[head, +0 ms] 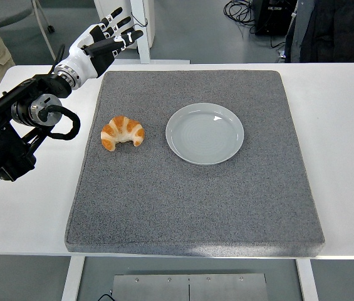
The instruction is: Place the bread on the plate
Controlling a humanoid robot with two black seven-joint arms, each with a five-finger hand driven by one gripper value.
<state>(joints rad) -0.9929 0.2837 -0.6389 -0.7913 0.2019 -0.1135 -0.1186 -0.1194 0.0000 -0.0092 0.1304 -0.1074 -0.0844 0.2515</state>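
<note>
Grey mat (195,200) on white table (339,157)

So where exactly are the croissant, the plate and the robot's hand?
croissant (122,132), head view, middle of its curved back.
plate (178,119), head view, left rim.
left hand (99,45), head view, its palm.

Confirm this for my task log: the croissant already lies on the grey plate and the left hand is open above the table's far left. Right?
Not quite. The head view shows the croissant on the grey mat, left of the empty plate. The left hand is indeed open at the far left.
</note>
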